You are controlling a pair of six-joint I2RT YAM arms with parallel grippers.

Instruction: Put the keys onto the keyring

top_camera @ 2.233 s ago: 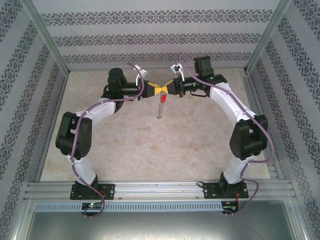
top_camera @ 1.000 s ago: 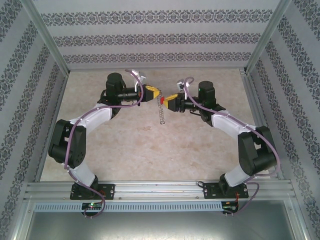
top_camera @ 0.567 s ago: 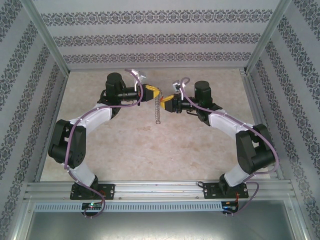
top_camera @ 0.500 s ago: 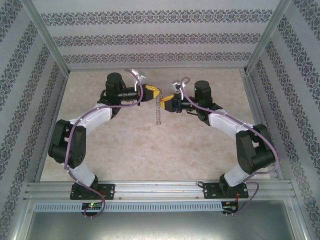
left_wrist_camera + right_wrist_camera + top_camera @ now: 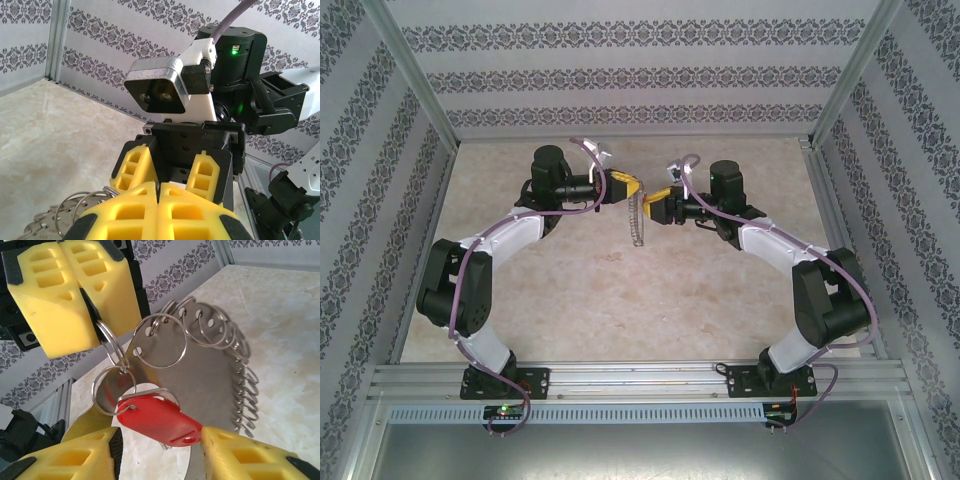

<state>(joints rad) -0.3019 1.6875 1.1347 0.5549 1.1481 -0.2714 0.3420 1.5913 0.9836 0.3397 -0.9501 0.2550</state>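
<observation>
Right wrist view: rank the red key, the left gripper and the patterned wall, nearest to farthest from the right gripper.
1. Red key, between the right gripper fingers.
2. Left gripper, upper left, holding the keyring.
3. Patterned wall, far behind.

No text, label, brand, number or sign can be read in any of the views. The grey-and-white patterned wallpaper carries bands of repeated ornament (scrolls and florets, not letters). The small green light on the black round motor housing is a plain lit dot with no marking beside it.
</observation>
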